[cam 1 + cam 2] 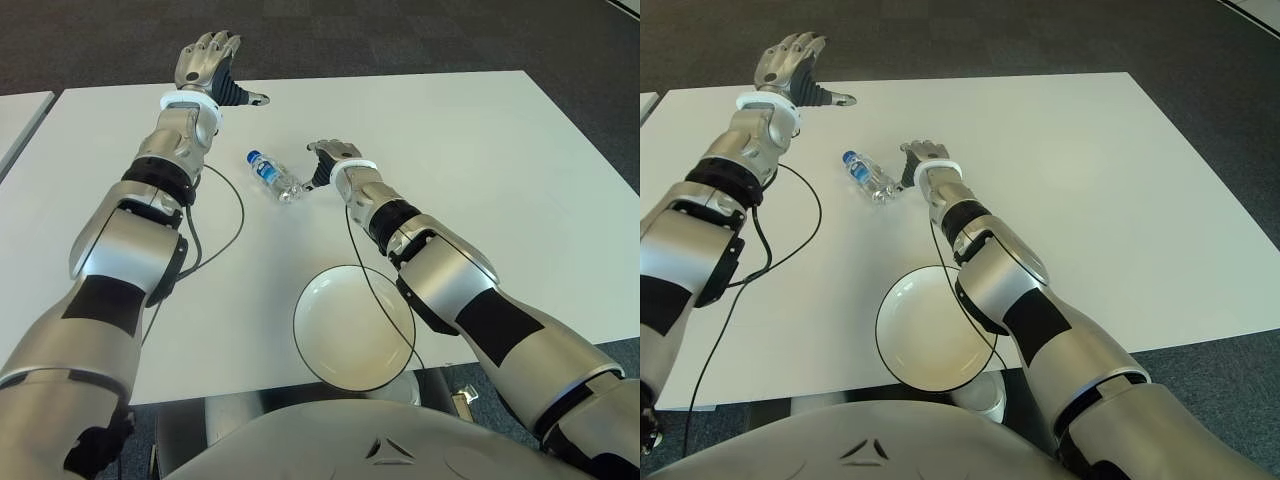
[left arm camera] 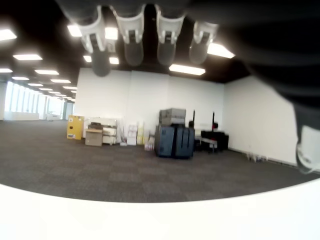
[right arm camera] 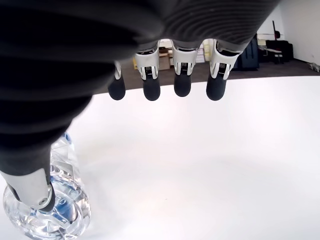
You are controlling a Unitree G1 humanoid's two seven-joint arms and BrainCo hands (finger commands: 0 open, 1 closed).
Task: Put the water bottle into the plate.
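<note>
A small clear water bottle (image 1: 274, 176) with a blue cap and blue label lies on its side on the white table (image 1: 480, 170); its cap points to the far left. My right hand (image 1: 328, 158) is just to the right of the bottle's base, open. In the right wrist view its fingers (image 3: 182, 82) stretch out straight and the thumb shows over the bottle (image 3: 57, 200); nothing is grasped. The white plate (image 1: 354, 330) with a dark rim sits at the near table edge, below the right forearm. My left hand (image 1: 208, 60) is raised over the far table edge, fingers spread.
A black cable (image 1: 238, 215) loops over the table beside the left arm, and another crosses the plate's right side. A second table (image 1: 18, 118) stands at the far left. Dark carpet lies beyond the far edge.
</note>
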